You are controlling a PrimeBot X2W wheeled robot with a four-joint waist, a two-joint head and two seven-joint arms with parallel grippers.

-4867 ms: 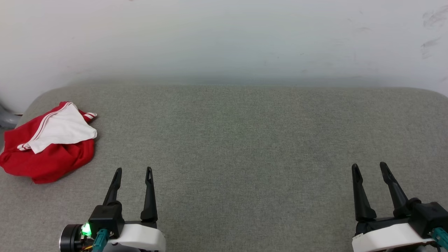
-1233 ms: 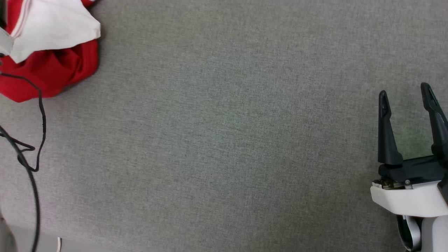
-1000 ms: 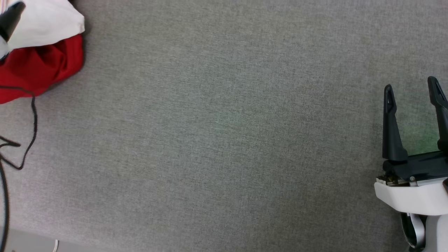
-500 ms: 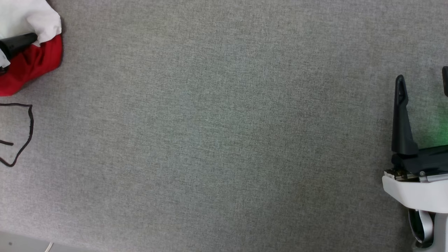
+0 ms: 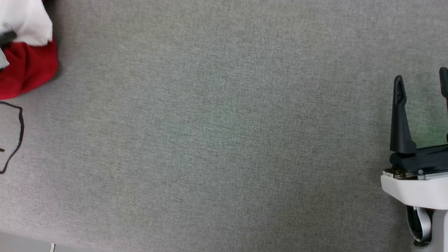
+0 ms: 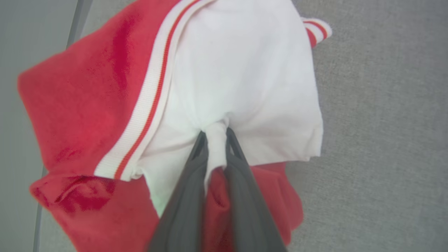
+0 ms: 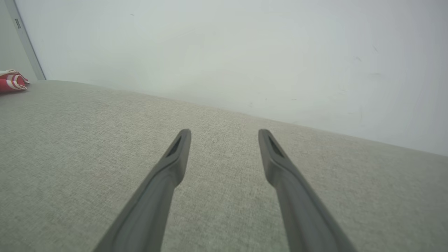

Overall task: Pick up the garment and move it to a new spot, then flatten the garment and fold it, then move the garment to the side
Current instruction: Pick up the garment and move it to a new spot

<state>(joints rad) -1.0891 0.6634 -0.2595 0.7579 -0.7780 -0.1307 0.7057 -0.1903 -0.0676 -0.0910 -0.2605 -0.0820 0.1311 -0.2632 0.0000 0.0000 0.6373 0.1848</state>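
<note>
The garment (image 5: 28,70), a red jersey with a white sleeve and red-white striped trim, lies crumpled at the top left of the head view. Its letters and number are hidden in the folds. In the left wrist view my left gripper (image 6: 215,134) is shut on a pinch of the white sleeve of the garment (image 6: 245,70), with red cloth bunched between the fingers lower down. One dark left fingertip (image 5: 7,35) peeks in over the cloth. My right gripper (image 5: 421,78) stands open over bare fabric far to the right, fingers (image 7: 175,157) spread, and the garment (image 7: 10,82) is a small patch far off.
A grey upholstered surface (image 5: 217,133) spreads across the view. A black cable (image 5: 19,133) loops at its left side, below the garment. The surface's front edge (image 5: 21,241) shows at the bottom left. A white wall (image 7: 245,52) rises behind the surface.
The head camera has tilted down and turned. My left gripper, open near the front 4.9 s ago, has reached the garment and shut on its white sleeve. The right gripper stays open.
</note>
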